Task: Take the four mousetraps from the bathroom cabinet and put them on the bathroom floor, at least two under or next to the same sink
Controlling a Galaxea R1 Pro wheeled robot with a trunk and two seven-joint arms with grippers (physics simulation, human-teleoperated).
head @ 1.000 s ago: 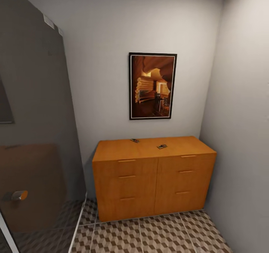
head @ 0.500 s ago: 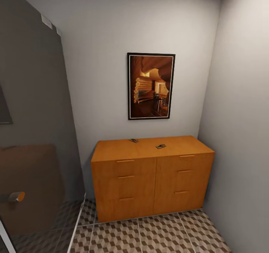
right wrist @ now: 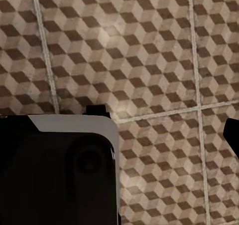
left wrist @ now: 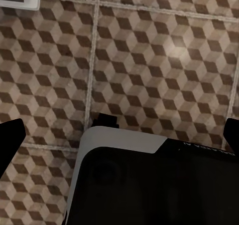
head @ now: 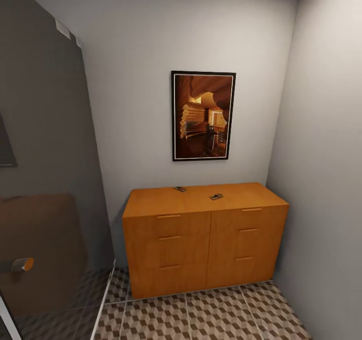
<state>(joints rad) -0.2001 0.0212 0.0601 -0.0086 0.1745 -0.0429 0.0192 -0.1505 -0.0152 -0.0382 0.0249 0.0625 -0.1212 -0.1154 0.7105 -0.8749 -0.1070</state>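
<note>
In the left wrist view the left gripper (left wrist: 119,135) shows only dark fingertips at the frame's two edges, spread wide and empty above the cube-patterned bathroom floor (left wrist: 149,60). The right gripper (right wrist: 164,122) likewise hangs wide and empty over the same tiles. Ahead stands the orange-brown cabinet (head: 201,249), drawers shut, with two small flat dark mousetraps (head: 216,197) apart on its smooth top, below a framed picture (head: 203,115).

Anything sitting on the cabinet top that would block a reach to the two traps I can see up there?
Nothing visible does. The two mousetraps lie apart on the cabinet top, with bare wood around them and no object in front. The framed picture hangs on the wall above, well clear. The grippers themselves are down over the floor tiles.
</note>
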